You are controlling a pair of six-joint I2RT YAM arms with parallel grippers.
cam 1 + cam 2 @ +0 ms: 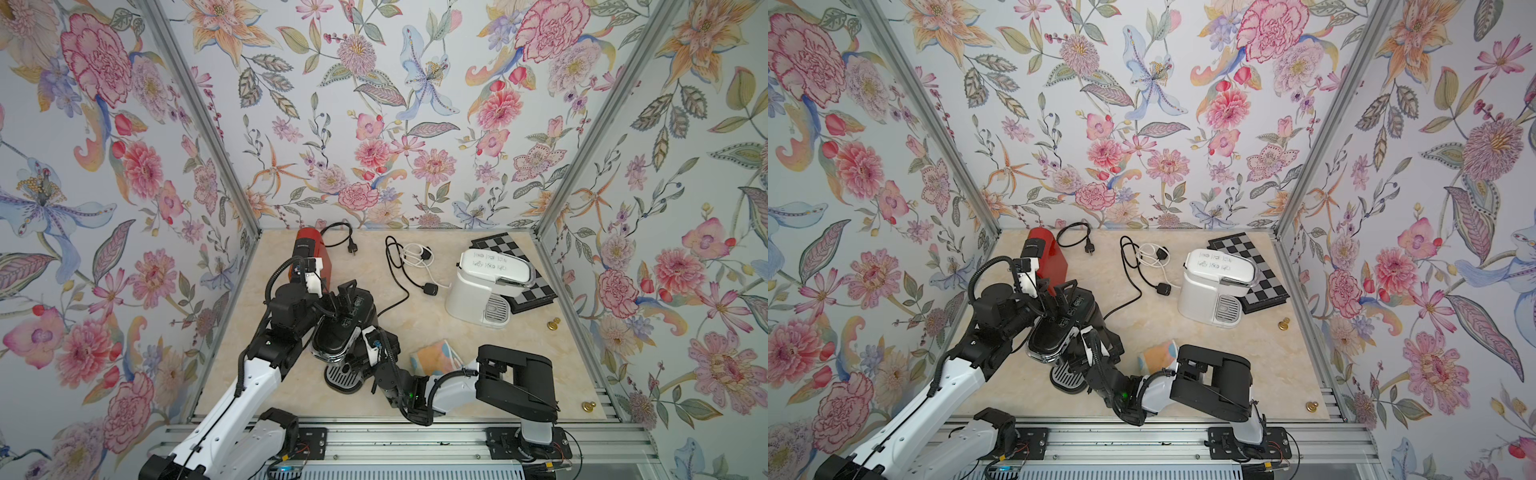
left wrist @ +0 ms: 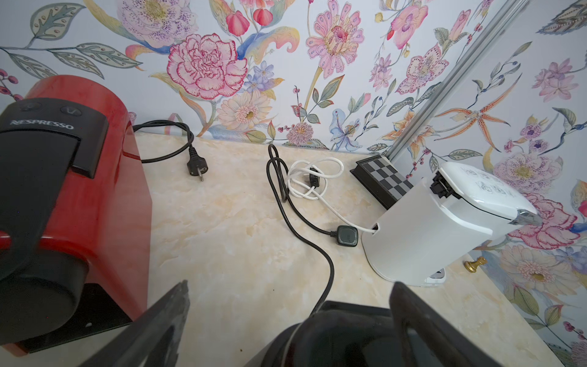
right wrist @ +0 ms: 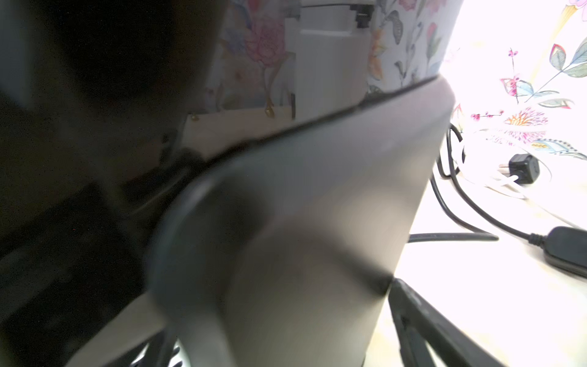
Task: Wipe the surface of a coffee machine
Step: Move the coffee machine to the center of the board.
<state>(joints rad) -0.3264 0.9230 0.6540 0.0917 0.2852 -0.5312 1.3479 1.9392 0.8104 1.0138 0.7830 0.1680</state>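
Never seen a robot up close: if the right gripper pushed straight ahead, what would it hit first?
Most likely the black coffee machine: its dark side fills the wrist view directly ahead of the right gripper, seemingly very close.

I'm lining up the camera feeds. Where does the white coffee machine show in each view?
Top view: white coffee machine, right of centre, by the chessboard.
Top view: same spot, right of centre.
Left wrist: right side, writing on its lid.
Right wrist: blurred white shape at top middle, probably it.
Shared landmark: the black plug beside it, seen in all four.
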